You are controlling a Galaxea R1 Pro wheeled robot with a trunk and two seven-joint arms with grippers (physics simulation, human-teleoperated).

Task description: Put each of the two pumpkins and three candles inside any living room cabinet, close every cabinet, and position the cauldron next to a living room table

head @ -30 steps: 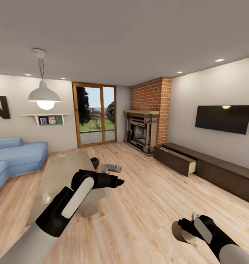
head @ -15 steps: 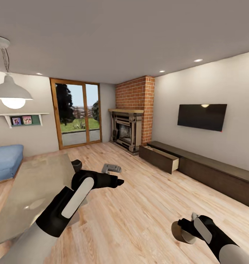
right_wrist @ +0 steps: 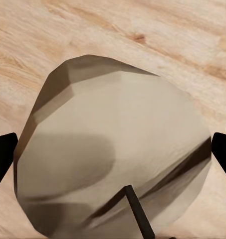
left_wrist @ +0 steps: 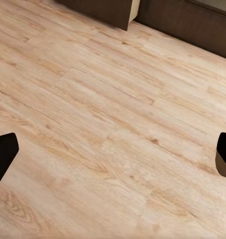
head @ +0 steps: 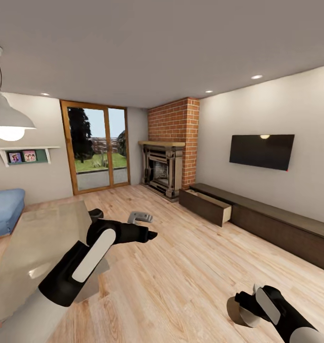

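Head view: right gripper (head: 241, 310) clamps a stubby beige candle (head: 239, 314), well short of the long dark-brown wooden cabinet (head: 276, 224) with its pulled-out drawer (head: 206, 206). Left gripper (head: 142, 226) hangs wide, empty. Risks: candle slipping in transit; misjudged approach striking the drawer front.

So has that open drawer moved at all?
No. The drawer juts from the cabinet just as far, still beside the fireplace; the whole picture slid left because the camera turned.

arms: black shells, white oval panels | upper sleeves: grey
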